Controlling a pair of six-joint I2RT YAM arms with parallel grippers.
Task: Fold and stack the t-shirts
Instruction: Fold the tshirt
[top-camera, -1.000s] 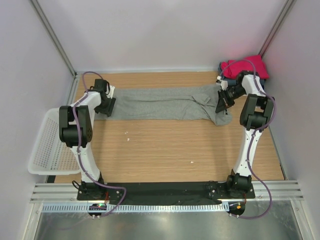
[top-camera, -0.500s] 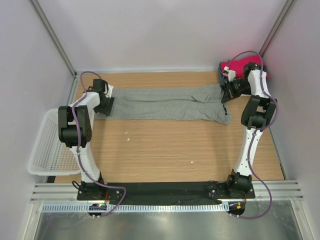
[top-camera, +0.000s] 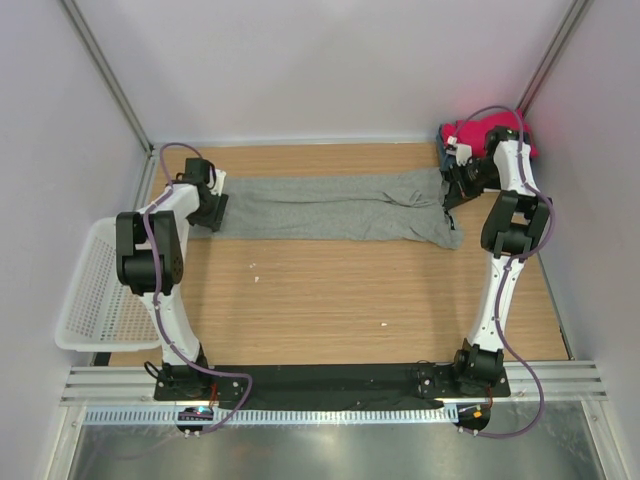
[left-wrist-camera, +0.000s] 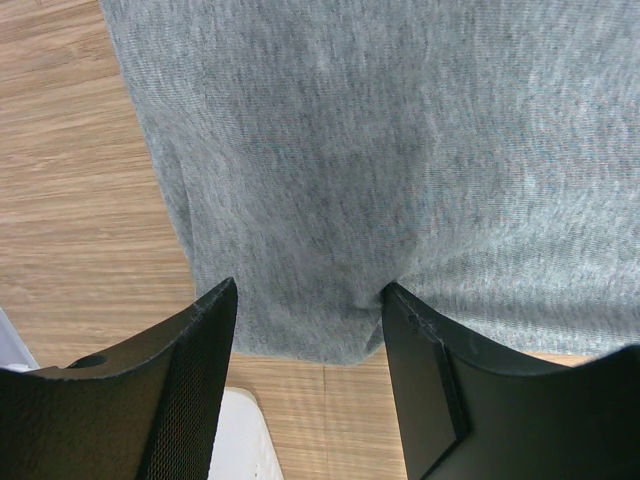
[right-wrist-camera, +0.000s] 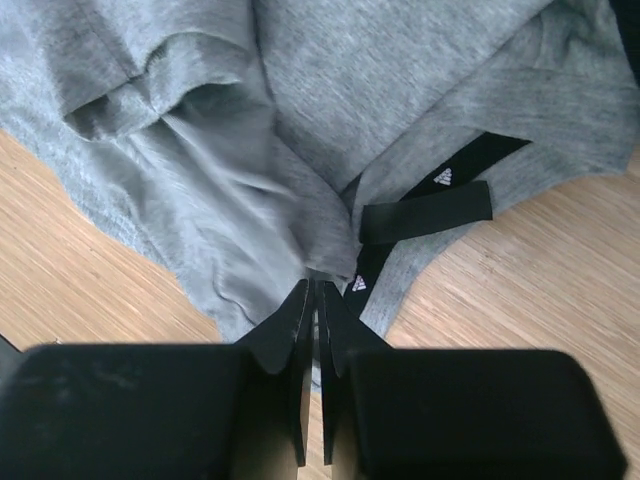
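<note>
1. From my seat the top view gives me a light wooden table (top-camera: 330, 290), its grain running left to right.
2. A white mesh basket (top-camera: 95, 290) sits against the table's left edge, on the near half.
3. Two small white specks lie on the wood, well apart: the left speck (top-camera: 254, 267) and the right speck (top-camera: 384, 324), which is nearer.
4. A black plate (top-camera: 330, 378) runs along the near edge, with aluminium rails (top-camera: 560, 378) sticking out on either side of it.
5. Nearer still I see a white slotted strip (top-camera: 330, 415), then a metal sheet (top-camera: 330, 450).
6. Pale walls (top-camera: 330, 70) close off the far side, with slanted metal posts (top-camera: 105, 75) at the corners.
</note>
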